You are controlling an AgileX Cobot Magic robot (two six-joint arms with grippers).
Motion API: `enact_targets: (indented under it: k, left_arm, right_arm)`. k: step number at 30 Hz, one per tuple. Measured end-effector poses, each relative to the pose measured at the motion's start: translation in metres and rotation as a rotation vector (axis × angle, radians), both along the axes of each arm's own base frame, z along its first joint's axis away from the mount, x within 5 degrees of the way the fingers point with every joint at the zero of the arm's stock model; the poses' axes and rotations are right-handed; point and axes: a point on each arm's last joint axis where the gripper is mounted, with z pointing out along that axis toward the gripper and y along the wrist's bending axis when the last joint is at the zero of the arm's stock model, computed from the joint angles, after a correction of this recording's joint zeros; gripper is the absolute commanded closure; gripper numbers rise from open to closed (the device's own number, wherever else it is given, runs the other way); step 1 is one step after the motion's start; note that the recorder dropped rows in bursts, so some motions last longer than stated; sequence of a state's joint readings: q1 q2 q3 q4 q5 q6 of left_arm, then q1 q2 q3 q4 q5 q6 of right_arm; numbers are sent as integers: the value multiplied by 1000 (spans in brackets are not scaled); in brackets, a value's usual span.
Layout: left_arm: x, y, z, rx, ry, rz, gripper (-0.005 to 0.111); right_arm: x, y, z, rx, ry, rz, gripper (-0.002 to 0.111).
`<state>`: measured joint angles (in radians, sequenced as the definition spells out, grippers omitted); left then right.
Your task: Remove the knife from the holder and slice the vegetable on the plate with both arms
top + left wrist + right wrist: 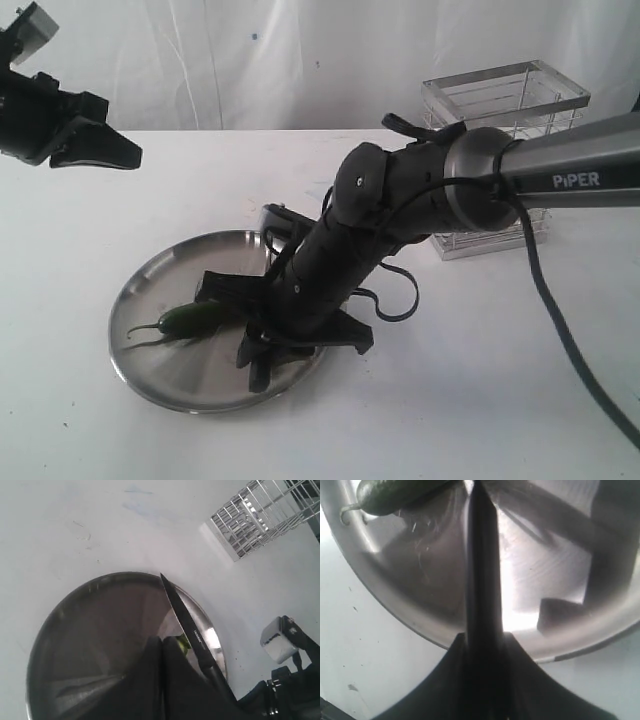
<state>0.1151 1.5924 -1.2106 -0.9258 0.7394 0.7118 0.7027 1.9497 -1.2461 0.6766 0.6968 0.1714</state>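
The green vegetable (195, 318) lies in the steel plate (160, 265), its curled stem pointing left. My right gripper (258, 322) reaches into the plate, shut on the black knife (225, 288). In the right wrist view the knife (482, 570) runs edge-on from between the fingers (482, 640) toward the vegetable's (395, 492) thick end; whether they touch I cannot tell. My left gripper (125, 155) hangs high at the far left, shut and empty. From its wrist view, the closed fingertips (161, 645) overlap the plate (90, 630), the knife (181, 617) and a sliver of vegetable (183, 643).
The wire holder (505, 100) stands at the back right behind the right arm, and shows in the left wrist view as the holder (260, 515). The right arm's cable (560, 330) trails down over the white table at the right.
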Motion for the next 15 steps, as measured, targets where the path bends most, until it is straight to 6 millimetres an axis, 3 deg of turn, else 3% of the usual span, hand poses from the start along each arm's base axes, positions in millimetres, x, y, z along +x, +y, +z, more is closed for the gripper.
enact_targets:
  k: [6,10,15]
  left_arm:
    - [-7,-1,-12,-13,35,17,107]
    - [-9,-1,-16,-18,51,18,107]
    - [-12,-2,-9,-23,22,19,107]
  right_arm:
    - [2,4,-25,-8,47,-3,84]
    - [4,5,-26,3,34,-13,70]
    - [6,6,-26,10,16,-23,67]
